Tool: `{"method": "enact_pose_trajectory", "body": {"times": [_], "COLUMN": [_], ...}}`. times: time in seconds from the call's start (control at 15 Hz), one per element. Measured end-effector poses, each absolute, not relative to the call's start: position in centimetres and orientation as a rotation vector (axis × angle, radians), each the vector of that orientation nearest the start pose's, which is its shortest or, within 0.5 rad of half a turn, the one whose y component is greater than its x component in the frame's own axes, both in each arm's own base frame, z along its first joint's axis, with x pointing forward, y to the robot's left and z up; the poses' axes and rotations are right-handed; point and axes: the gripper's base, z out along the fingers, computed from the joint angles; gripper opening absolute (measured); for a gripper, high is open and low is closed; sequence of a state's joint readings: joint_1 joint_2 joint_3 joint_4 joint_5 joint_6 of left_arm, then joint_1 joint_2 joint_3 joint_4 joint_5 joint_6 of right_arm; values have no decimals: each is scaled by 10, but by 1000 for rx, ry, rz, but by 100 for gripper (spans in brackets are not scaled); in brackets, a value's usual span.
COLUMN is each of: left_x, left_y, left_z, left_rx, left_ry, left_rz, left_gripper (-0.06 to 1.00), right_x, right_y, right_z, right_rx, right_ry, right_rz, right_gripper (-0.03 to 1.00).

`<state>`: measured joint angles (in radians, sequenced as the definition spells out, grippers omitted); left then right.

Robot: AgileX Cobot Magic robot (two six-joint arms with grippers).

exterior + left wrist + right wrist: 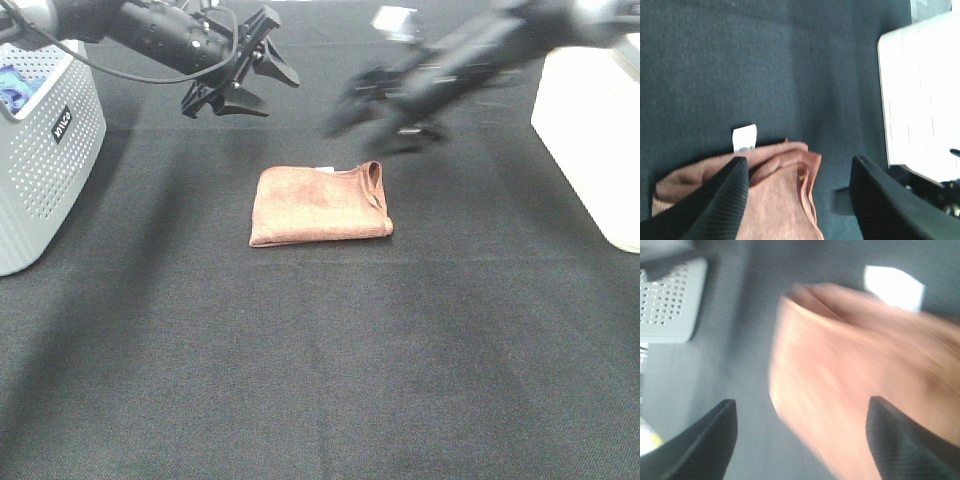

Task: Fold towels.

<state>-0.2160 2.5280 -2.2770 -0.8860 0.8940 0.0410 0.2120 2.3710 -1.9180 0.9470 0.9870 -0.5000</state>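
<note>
Black table (320,380) fills the foreground, with a perforated grey basket (50,170) at its left edge and a white bin (590,130) at its right. Between them lies the folded towel (318,205). Beyond it hover the left gripper (272,92) and the blurred right gripper (370,135), fingers apart, seemingly empty.

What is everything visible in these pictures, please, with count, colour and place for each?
towel: one, reddish-brown, folded, middle of the table
tag: one, white, on one edge of the towel
table cover: one, black, under everything
basket: one, pale grey, perforated, left edge
cloth: one, blue, inside the basket
container: one, white, right edge
left tool: one, black, open, in the air behind the towel, to its left
right tool: one, black, blurred, open, in the air behind the towel's right end
</note>
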Motion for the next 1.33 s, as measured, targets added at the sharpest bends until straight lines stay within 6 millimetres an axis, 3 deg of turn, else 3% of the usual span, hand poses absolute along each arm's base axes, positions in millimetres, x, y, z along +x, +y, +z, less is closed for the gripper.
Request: {"method": "enact_pose_trajectory", "body": {"times": [0.13,0.2,0.47,0.67,0.93,1.13,1.2,1.33], "left_x": [527,527,527,526,526,525,522,508], "left_y": [-172,-172,-171,-171,-171,-171,-171,-167], "left_z": [181,181,180,180,180,190,199,235], "left_rx": [-165,-162,-152,-147,-146,-90,-31,173], "left_ry": [2506,2511,2518,2522,2523,2521,2518,2525], "left_rz": [-1155,-1157,-1144,-1136,-1135,-1134,-1126,-1088], "left_gripper": [58,58,58,58,58,58,58,58], "right_x": [480,485,496,507,508,506,504,492], "right_y": [182,180,150,122,110,104,101,96], "right_z": [157,141,106,104,99,115,129,176], "right_rx": [-334,-293,-180,-90,-100,-129,-132,-129], "right_ry": [2542,2552,2598,2576,2618,2653,2665,2699], "right_rz": [1078,1061,1022,953,823,697,659,589], "right_gripper": [69,69,69,69,69,69,69,69]}}
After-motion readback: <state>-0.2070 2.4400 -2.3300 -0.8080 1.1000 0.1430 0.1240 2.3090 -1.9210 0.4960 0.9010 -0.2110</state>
